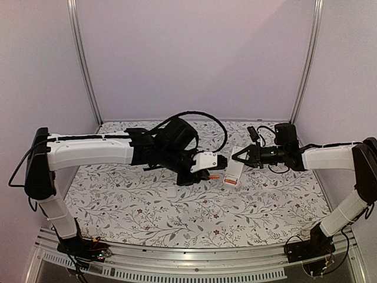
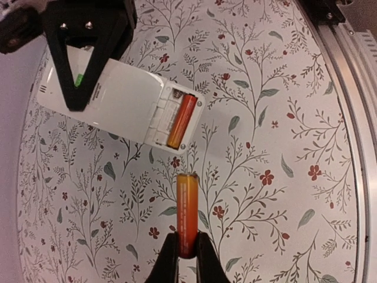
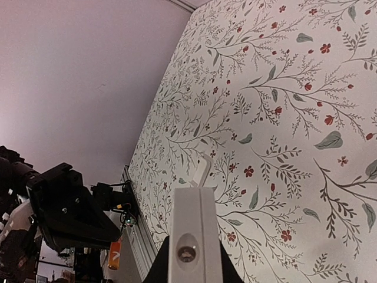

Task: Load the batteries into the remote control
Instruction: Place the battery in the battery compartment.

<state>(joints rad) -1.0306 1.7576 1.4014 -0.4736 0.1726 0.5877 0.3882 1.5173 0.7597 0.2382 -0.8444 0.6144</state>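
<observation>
Bench (image 1: 135, 209) covered in white cloth printed with grey leaves and red flowers is filling the lower half of the overhead view. A white-and-black left arm (image 1: 88, 150) and right arm (image 1: 327, 156) are reaching in from the frame's edges and meeting just right of centre.

The right claw (image 1: 240, 155) is gripping a slim white plastic remote control (image 2: 118, 97) by one end and holding it tilted. Whether its lower end is touching the bench cannot be told.

In the left wrist view the remote is lying across the upper left of the frame. Its back is facing the camera and its battery recess (image 2: 164, 115) is standing uncovered at the end nearer the centre. One small orange cylindrical battery (image 2: 181, 121) is sitting in the right-hand slot of the recess, and the slot beside it is showing white.

The left claw (image 2: 187, 259) is clamping a second orange battery (image 2: 187, 209) by its lower end at the bottom centre of that frame. This battery is pointing up toward the recess, with its top just below the remote's edge and apart from it.

A small thin white cover plate (image 1: 171, 191) is lying flat on the bench in the overhead view, left of centre and below the left arm.
</observation>
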